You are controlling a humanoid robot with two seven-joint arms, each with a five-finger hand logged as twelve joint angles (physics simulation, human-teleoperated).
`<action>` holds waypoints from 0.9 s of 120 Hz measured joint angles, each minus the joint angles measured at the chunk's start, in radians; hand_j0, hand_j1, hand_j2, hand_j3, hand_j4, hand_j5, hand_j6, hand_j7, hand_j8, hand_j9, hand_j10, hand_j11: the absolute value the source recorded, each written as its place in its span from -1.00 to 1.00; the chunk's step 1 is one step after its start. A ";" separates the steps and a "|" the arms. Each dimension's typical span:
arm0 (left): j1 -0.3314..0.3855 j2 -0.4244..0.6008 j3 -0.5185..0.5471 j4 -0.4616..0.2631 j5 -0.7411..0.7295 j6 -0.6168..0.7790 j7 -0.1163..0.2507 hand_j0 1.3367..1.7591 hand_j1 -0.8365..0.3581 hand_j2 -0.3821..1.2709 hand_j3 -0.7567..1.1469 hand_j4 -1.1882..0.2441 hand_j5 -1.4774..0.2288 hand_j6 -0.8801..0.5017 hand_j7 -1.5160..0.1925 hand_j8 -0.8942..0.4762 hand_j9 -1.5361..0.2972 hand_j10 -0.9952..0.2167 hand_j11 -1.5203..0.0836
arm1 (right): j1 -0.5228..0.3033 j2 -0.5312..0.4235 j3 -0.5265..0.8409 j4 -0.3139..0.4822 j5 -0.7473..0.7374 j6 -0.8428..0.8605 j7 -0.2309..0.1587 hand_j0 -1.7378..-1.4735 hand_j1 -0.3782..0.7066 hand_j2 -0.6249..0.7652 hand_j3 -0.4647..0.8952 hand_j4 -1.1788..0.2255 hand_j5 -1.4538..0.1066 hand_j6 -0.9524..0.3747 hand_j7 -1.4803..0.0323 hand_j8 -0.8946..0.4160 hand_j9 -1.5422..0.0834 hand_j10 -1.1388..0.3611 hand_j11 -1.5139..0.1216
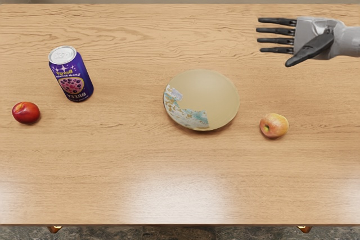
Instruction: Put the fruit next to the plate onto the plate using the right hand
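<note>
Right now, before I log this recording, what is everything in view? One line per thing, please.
table: 1, light wood, fills the view
plate: 1, beige with a patterned patch, table centre
yellow-red fruit: 1, just right of the plate, not touching it
red fruit: 1, far left of the table
can: 1, purple, upright, left of the plate
right hand: 1, grey, fingers spread, holding nothing, upper right
</note>
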 joint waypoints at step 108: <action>0.000 0.000 0.000 0.000 0.000 0.000 0.000 0.52 0.49 -0.48 -0.21 0.32 0.36 -0.08 0.40 -0.05 0.33 0.24 0.50 | -0.156 -0.159 0.159 0.565 -1.145 -0.044 0.146 -0.40 -0.83 -0.11 -0.32 0.59 0.77 0.34 0.86 0.27 0.81 0.44 0.76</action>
